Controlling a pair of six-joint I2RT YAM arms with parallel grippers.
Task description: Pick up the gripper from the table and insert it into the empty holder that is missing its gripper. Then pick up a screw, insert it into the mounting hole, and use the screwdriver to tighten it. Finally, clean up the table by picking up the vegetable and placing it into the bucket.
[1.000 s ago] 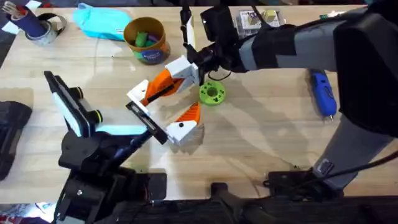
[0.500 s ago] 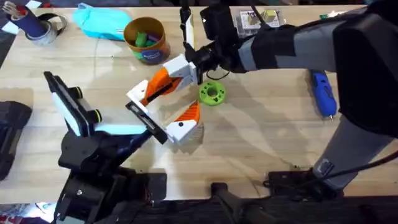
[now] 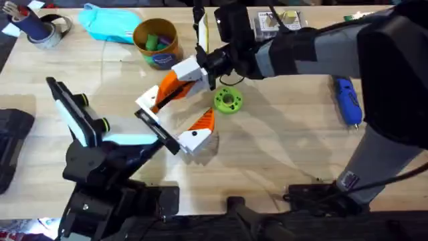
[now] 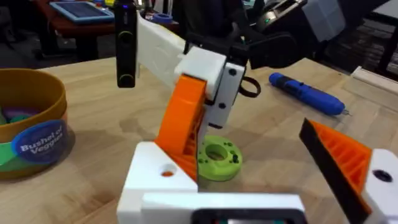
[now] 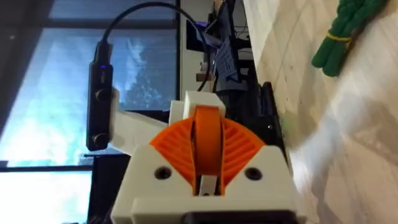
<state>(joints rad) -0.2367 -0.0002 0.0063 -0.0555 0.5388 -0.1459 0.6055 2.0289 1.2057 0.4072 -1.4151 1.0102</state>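
Note:
My right gripper [image 3: 204,67] reaches across the table and is shut on the white base of the gripper [image 3: 175,84]. That long orange finger slants down into the empty holder [image 3: 148,100], a white mount on the black bar [image 3: 160,134] at my left arm's end. In the left wrist view the orange wedge [image 4: 185,118] meets the holder [image 4: 158,180] beside a small hole. The other mount [image 3: 198,136] keeps its short orange finger and stands well apart. A green ring lies beside them. The bucket [image 3: 156,41] is behind, and the screwdriver [image 3: 348,100] lies far right. The screw is out of view.
A teal cloth [image 3: 110,23] and a dark cup with a tape roll [image 3: 40,27] sit at the back left. A small box [image 3: 277,20] lies at the back. The bucket holds several toy pieces. Bare wood stretches along the front right.
My right gripper has carried the finger's white base a little left and toward the back, so the orange wedge now leans more steeply into the holder. The left arm has not moved.

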